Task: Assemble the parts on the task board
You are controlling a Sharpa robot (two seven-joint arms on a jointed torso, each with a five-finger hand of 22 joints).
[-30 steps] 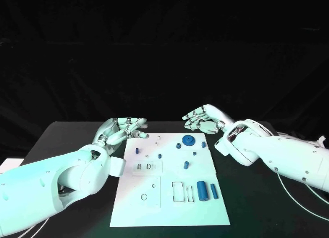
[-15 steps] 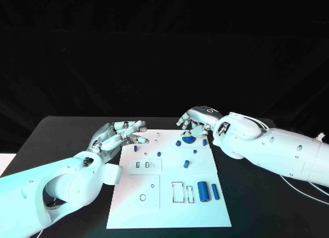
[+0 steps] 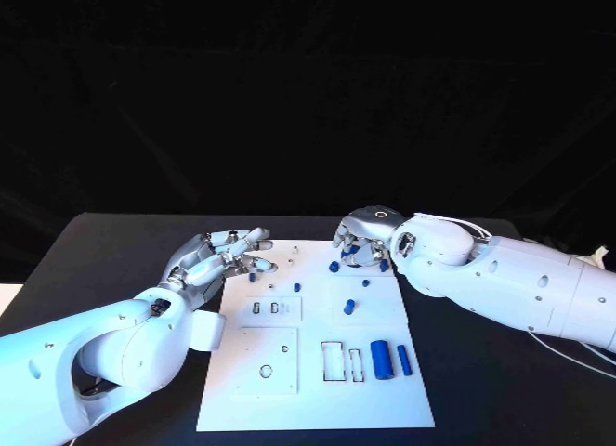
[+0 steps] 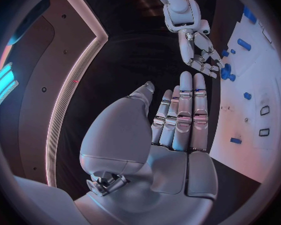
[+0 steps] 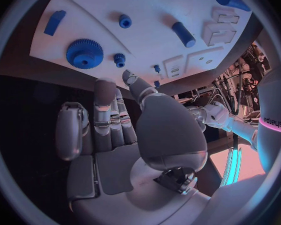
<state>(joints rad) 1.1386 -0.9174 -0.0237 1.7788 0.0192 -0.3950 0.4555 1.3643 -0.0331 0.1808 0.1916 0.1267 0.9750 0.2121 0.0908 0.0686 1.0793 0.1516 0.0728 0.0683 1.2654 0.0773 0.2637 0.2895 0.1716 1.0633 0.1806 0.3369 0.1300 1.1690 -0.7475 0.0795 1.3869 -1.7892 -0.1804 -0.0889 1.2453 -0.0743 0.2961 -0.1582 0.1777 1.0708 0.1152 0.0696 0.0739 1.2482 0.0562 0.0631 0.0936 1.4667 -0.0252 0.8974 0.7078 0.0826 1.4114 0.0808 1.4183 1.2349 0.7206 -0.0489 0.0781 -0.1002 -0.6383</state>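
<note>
The white task board [image 3: 321, 372] lies mid-table with blue parts on it. A large blue gear [image 5: 84, 53] and a small gear [image 5: 119, 60] sit near its far edge. My right hand [image 3: 361, 243] hovers over that edge, fingers curled down, holding nothing. The big gear lies just beyond its fingertips. My left hand [image 3: 228, 255] hangs open beside the board's far left corner, palm flat [image 4: 172, 135], empty. Two blue cylinders [image 3: 380, 359] lie at the board's near right. Small pegs [image 3: 297, 288] and a short bar [image 3: 349, 305] stand mid-board.
Black table [image 3: 107, 251] surrounds the board. In the left wrist view my right hand [image 4: 200, 55] shows above the board's blue pieces [image 4: 225, 74]. Empty slots [image 3: 334, 359] lie next to the cylinders. A cable [image 3: 576, 367] trails at the right.
My right hand has come down from above the board's far right corner and turned over the large gear. The left hand has barely moved. The camera has shifted.
</note>
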